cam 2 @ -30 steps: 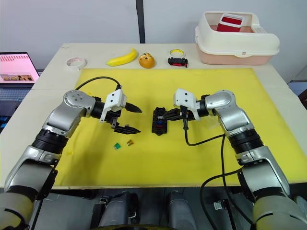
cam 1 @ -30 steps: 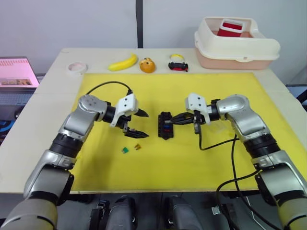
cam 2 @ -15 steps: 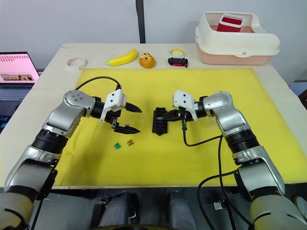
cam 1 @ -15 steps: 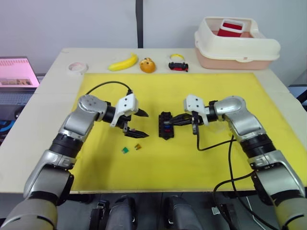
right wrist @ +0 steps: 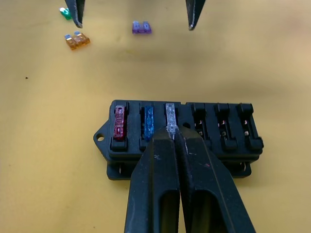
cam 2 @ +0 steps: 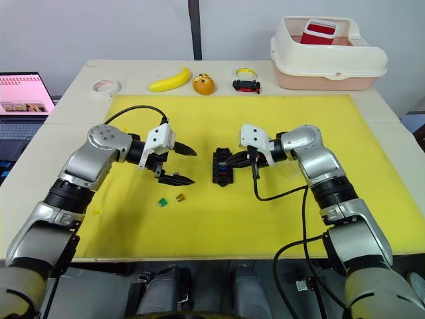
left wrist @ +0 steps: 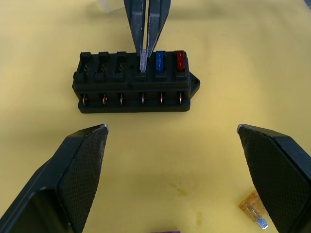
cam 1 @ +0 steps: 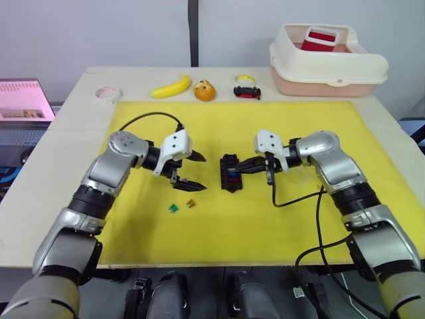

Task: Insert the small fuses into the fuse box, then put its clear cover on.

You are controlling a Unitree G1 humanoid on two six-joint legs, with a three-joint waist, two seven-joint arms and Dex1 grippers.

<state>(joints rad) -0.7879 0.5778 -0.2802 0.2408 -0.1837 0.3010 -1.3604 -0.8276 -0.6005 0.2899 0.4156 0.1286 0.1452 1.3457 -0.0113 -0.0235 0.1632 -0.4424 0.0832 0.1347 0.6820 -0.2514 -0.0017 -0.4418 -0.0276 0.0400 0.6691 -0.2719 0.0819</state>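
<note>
Mid-mat on the bench, the fuse box [right wrist: 182,141] holds red and blue fuses. The right pincer [right wrist: 173,133], closed, pinches a pale grey fuse [right wrist: 170,118] by its top edge; light, rigid, slippery. The left pincer [cam 1: 191,171] hangs wide open, empty.

A pale table [cam 1: 73,119] carries a yellow mat [cam 1: 265,219] — tape roll [cam 1: 106,94], banana [cam 1: 170,86], cream bin [cam 1: 327,66] behind.

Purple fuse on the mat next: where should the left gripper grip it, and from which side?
Probably from straight above. The purple fuse lies flat on the yellow mat, apart from the amber fuse and the green fuse, so only its thin edges offer purchase. Pinch across its narrow width at the plastic body with the open left gripper, leaving the blade end free for the fuse box.
</note>
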